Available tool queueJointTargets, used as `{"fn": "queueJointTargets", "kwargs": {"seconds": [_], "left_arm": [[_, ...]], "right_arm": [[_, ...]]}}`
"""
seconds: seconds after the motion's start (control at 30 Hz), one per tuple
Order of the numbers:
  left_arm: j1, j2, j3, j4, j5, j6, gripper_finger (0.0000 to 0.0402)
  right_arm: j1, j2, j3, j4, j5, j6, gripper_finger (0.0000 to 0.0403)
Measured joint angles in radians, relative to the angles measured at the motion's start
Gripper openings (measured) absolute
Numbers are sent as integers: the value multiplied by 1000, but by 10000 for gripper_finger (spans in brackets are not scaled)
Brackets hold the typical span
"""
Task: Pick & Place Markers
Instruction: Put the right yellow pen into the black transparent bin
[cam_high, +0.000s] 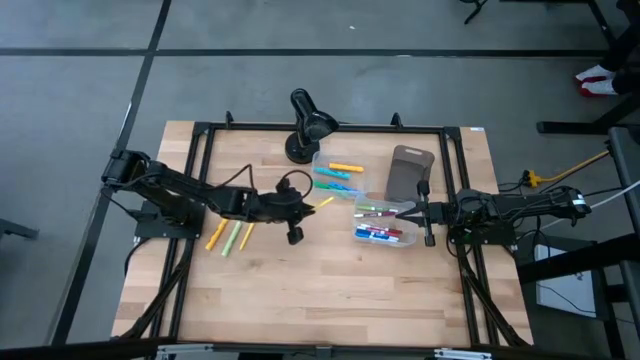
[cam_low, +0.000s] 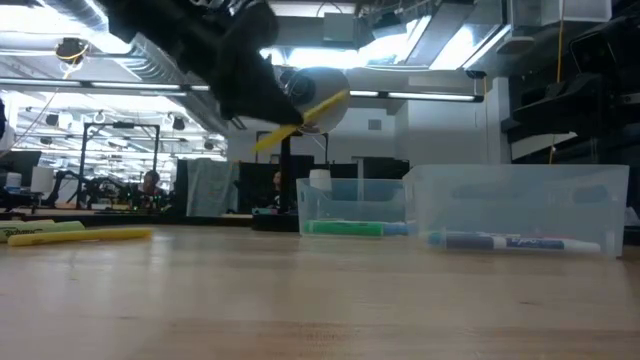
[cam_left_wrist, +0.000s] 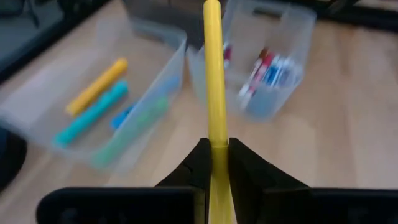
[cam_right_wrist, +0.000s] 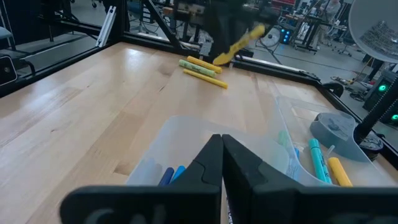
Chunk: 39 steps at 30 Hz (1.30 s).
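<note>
My left gripper (cam_high: 306, 206) is over the middle of the table, shut on a yellow marker (cam_left_wrist: 214, 87) that also shows in the low view (cam_low: 305, 118). Three more markers (cam_high: 231, 237), two yellow and one pale green, lie flat on the wood to its left. A clear bin (cam_high: 338, 178) holds orange, teal and green markers. A second clear bin (cam_high: 384, 222) holds red and blue ones. My right gripper (cam_right_wrist: 222, 149) is shut at that second bin's right side, with nothing between its fingers. My left gripper pinches the yellow marker's shaft (cam_left_wrist: 218, 152) between its two fingers. The marker lies along the fingers, and its long free end (cam_left_wrist: 212, 12) sticks out past the fingertips toward the bins. It is lifted clear of the table and tilted.
A grey-brown tray (cam_high: 410, 172) lies behind the right bin. A black desk lamp (cam_high: 305, 125) stands at the far edge, its base beside the left bin. A black frame (cam_high: 200, 140) rims the table. Bare wood spans the near half.
</note>
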Motion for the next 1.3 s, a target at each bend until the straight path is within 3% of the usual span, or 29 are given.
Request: {"fn": "queueJointTargets", "kwargs": {"seconds": [0.4,0.83,0.93,1.17,1.3], "left_arm": [[0,-1,0,239,30,212,28],[-1,-1,0,289,101,212,28],[-1,-1,0,290,103,200,28],[0,-1,0,297,103,199,28],[0,-1,0,297,103,199,28]], "right_arm": [[0,0,0,0,0,0,7],[0,0,0,5,7,0,7],[0,0,0,122,0,63,7],[0,-1,1,474,-26,388,7],[0,0,1,566,-16,414,7]]}}
